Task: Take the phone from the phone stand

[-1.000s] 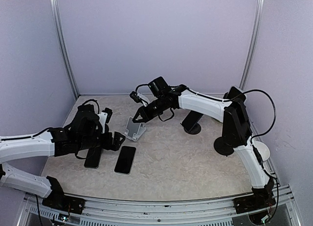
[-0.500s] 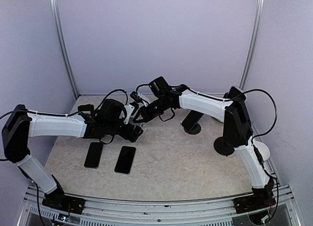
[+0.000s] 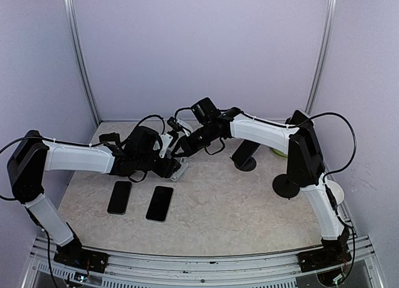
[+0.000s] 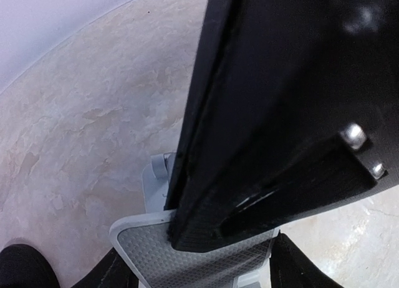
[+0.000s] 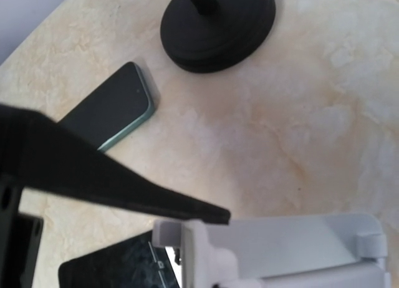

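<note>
— Where is the phone?

— Two lie flat on the worktop, in the lower left of the overhead frame. There is a smartphone and, just beside it to the right, a second smartphone. Both screens are dark, and both lie apart from the phone stand.

— And the stand?

— It is grey and sits at mid-frame, with a claw on either side.

— Left claw?

— The left claw is right at the stand. Its wrist view shows the stand's textured plate close up, but I cannot tell whether the claw is gripping it or loose.

— Right claw?

— The right claw is clenched tight at the stand's upper edge. I cannot tell whether it presses on the stand.

— Any writing?

— Only a tiny mark on the stand's edge in the right wrist view, too small to read. One phone there shows a teal rim, near a black round base.
</note>
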{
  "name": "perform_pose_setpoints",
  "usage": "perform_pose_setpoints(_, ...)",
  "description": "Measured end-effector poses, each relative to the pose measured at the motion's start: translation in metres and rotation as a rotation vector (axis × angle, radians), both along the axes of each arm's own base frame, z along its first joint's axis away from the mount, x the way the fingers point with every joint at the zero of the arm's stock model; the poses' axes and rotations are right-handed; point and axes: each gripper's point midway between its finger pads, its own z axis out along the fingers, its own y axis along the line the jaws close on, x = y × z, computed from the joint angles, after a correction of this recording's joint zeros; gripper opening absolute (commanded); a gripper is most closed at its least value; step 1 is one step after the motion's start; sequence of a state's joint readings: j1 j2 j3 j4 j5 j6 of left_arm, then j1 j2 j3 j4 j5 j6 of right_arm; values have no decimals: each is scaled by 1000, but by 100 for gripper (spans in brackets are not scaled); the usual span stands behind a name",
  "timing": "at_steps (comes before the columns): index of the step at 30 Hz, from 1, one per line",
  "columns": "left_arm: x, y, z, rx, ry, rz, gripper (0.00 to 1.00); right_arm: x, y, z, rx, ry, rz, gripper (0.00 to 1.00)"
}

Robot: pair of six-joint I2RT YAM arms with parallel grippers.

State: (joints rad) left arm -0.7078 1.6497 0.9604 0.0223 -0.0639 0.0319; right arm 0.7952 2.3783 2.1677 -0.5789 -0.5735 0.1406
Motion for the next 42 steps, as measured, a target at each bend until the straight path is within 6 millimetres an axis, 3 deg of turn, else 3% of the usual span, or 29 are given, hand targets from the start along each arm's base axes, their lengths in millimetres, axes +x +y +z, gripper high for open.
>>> perform_pose_setpoints(4, 1, -1, 2, -13, -6, 0, 45, 2, -1, 3, 12, 5, 0, 0)
perform_pose_setpoints(8, 3, -2, 5, -23, -14, 4, 41, 8, -5, 4, 21, 17, -18, 24)
perform_pose_setpoints(11, 6, -1, 3, -28, -10, 22, 38, 15, -6, 8, 34, 21, -46, 48)
perform_pose_setpoints(16, 20, 5, -2, -34, -4, 86, 36, 30, -15, 17, 35, 4, -108, 62)
perform_pose_setpoints(23, 43, 22, -20, -10, 17, 246, 30, 42, -28, 67, 70, -97, -192, 64)
perform_pose_setpoints(29, 55, 34, -30, -21, 34, 381, 32, 39, -46, 111, 114, -181, -255, 66)
perform_pose_setpoints(35, 65, 33, -30, -74, 52, 446, 36, 36, -59, 141, 158, -241, -302, 67)
perform_pose_setpoints(42, 73, 31, -31, -118, 80, 508, 65, 32, -68, 139, 149, -245, -327, 73)
